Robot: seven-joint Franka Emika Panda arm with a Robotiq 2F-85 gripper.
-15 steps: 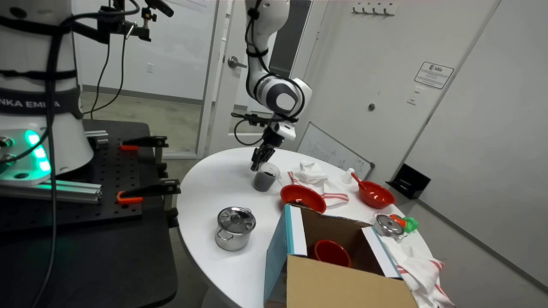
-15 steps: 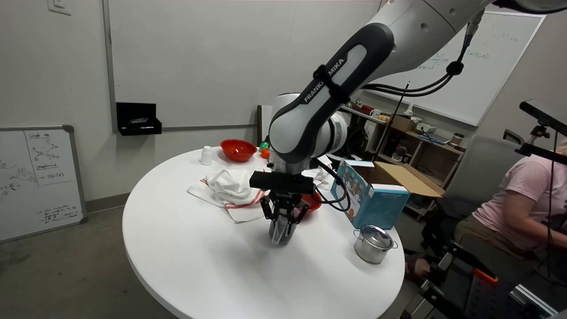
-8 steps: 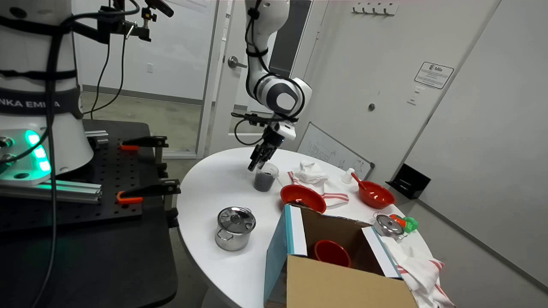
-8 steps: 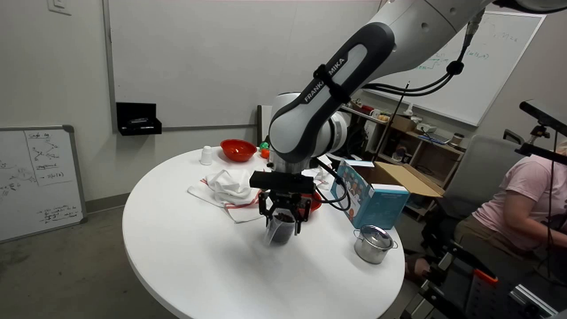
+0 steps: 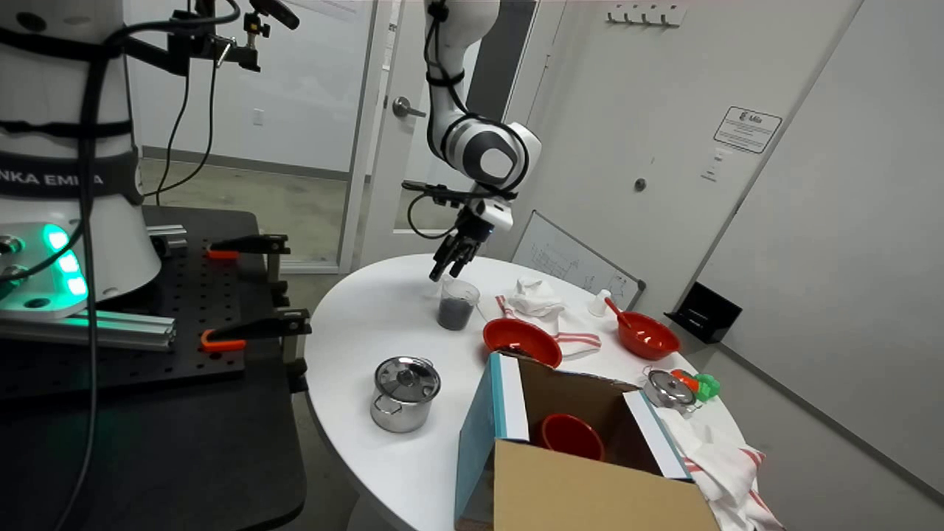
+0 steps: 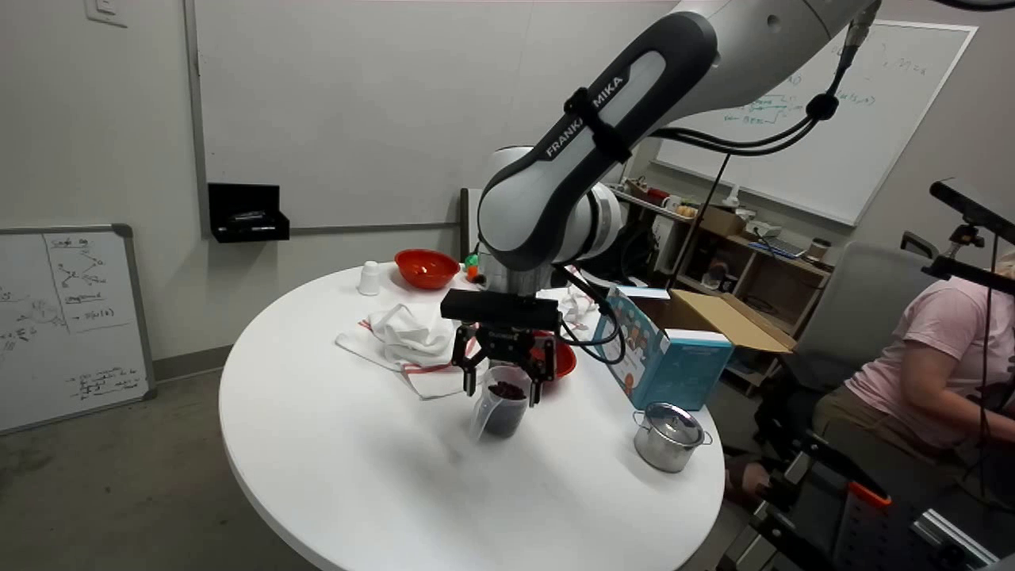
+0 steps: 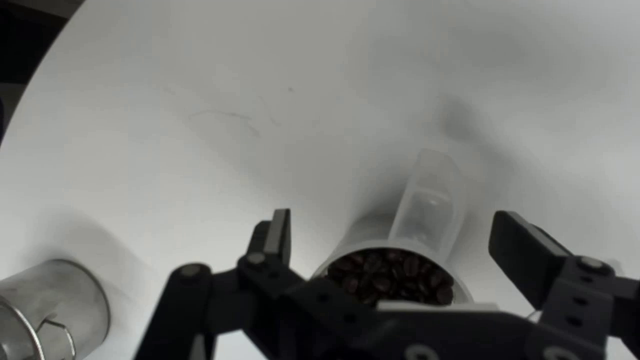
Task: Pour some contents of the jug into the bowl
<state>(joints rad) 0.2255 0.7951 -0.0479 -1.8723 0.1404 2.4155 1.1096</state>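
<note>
The jug (image 5: 456, 308), a translucent cup with dark beans inside, stands upright on the white table in both exterior views. Its clear handle (image 7: 434, 200) shows in the wrist view, pointing away from the beans (image 7: 400, 272). My gripper (image 6: 502, 396) is just above the jug with its fingers spread wide, one to each side and apart from it; nothing is held. In the wrist view the gripper (image 7: 392, 214) hides part of the jug's rim. The red bowl (image 5: 538, 343) with some dark contents sits beside the jug; the arm partly covers this bowl (image 6: 565, 361) in an exterior view.
A lidded metal pot (image 5: 404, 398) stands near the table edge. An open cardboard box (image 5: 590, 472) with a red bowl inside is close by the task's bowl. A crumpled towel (image 6: 416, 337), another red bowl (image 6: 426, 270) and a white bottle (image 6: 369, 279) lie farther off.
The fingers have spread from their grip on the jug's handle and let it go. My gripper has then risen a little, while the jug stays standing on the table.
</note>
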